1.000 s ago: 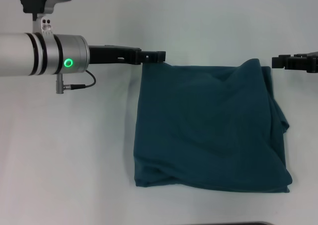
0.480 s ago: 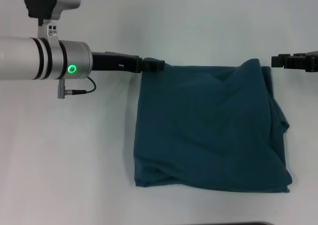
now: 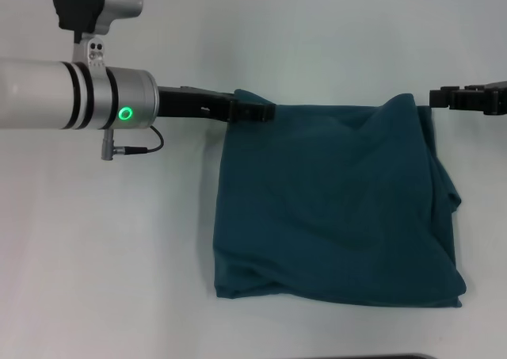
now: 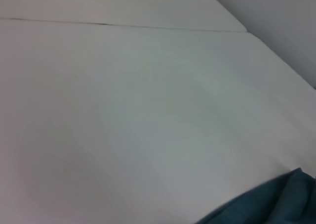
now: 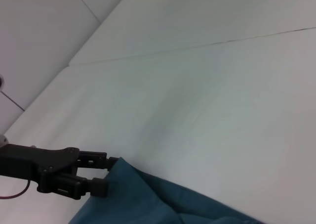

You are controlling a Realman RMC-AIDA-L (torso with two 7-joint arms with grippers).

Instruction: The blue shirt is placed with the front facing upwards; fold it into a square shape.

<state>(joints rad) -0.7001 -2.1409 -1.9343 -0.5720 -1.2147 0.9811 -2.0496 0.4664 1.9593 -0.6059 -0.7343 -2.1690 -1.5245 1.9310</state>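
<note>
Over on my left, my left gripper point(image 3: 257, 110) is low at the far left corner of the blue shirt point(image 3: 333, 204), and a little fold of teal cloth sits bunched up between and over my fingertips. My jaws are wide open at that corner, not pinching the fabric; the right wrist view shows it too, the black fingers point(image 5: 96, 187) apart at the shirt's edge point(image 5: 128, 184). From my left wrist camera only a sliver of teal cloth point(image 4: 276, 204) shows against the white table point(image 4: 148, 110).

Centre stage, the shirt lies folded into a rough square on the table point(image 3: 119, 256), plain side up, rumpled along its right edge.

Out on the right, my right gripper point(image 3: 436, 98) hangs just beside the shirt's far right corner, not touching it. Whether those jaws are apart or together, I cannot tell.
</note>
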